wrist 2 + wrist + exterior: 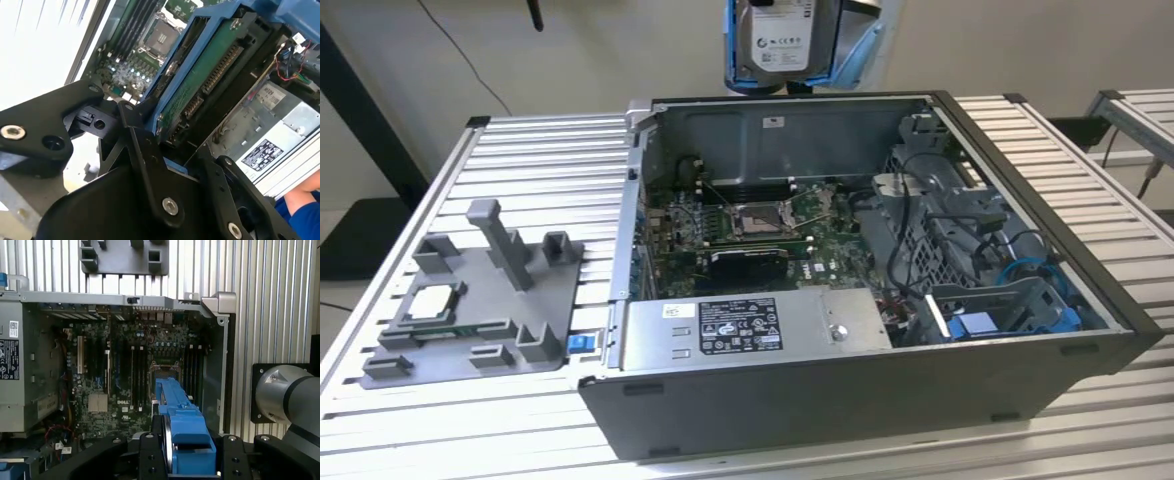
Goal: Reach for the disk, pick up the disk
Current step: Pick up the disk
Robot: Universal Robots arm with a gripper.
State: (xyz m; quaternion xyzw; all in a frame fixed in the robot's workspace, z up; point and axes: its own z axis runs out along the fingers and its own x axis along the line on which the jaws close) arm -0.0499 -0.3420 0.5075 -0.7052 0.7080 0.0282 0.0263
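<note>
The disk [781,35], a silver-grey drive with a white label and a blue bracket, hangs upright above the back wall of the open computer case [854,385]. In the second wrist view its green circuit-board underside [200,75] faces the camera. My gripper [172,145] is shut on its near end, one black finger [142,145] on each side. In the first wrist view the disk [177,405] shows edge-on as a blue strip rising from my gripper [187,445], high over the motherboard [125,375].
The case lies open on a ribbed metal table [534,150]. Inside it are the grey power-supply box [734,325], cables and a blue drive cage [987,320]. A grey fixture [480,300] holds a square processor chip [434,300]. A person's blue sleeve [300,205] is beside the case.
</note>
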